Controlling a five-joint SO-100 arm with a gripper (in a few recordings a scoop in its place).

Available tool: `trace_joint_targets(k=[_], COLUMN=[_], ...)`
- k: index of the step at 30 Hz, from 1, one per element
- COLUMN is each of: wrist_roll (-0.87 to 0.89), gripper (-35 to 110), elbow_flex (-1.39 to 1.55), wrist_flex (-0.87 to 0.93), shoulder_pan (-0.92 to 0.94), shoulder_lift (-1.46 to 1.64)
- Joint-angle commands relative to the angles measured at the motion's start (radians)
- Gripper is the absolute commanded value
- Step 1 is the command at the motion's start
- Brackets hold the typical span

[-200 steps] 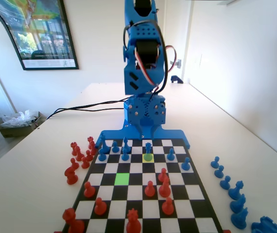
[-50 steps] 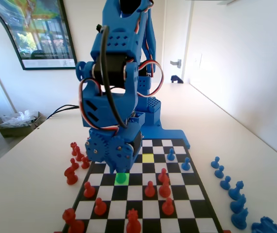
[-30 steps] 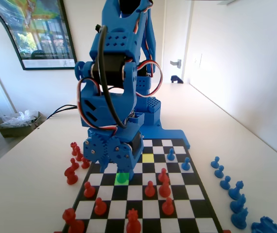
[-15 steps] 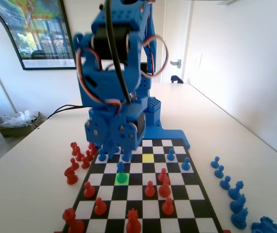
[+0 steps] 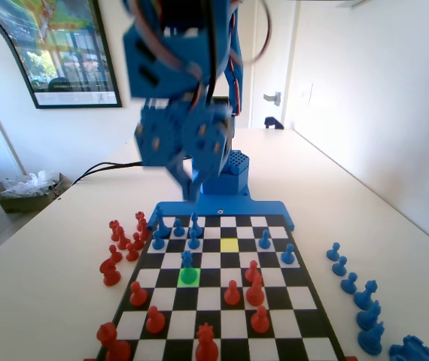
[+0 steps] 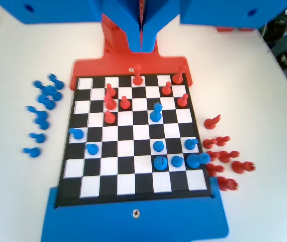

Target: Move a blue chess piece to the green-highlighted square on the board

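Board (image 5: 297, 312) carries red pieces near, blue pieces far in the fixed view. Blue piece (image 5: 188, 261) stands upright on the green square (image 5: 189, 277), left of centre; in the wrist view it stands alone mid-board (image 6: 155, 112). Gripper (image 6: 142, 46) hangs high above the board, jaws closed together, holding nothing.
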Motion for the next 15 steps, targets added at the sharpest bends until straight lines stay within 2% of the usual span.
trace_joint_targets(k=[1, 9, 15], wrist_roll=[-0.035, -0.077, -0.078], gripper=[1, 1, 1], elbow_flex=[-0.017, 0.147, 0.161], wrist_flex=[0.091, 0.219, 0.285], shoulder_pan=[-0.011, -0.044, -0.051], shoulder_lift=[0.207, 0.546, 0.638])
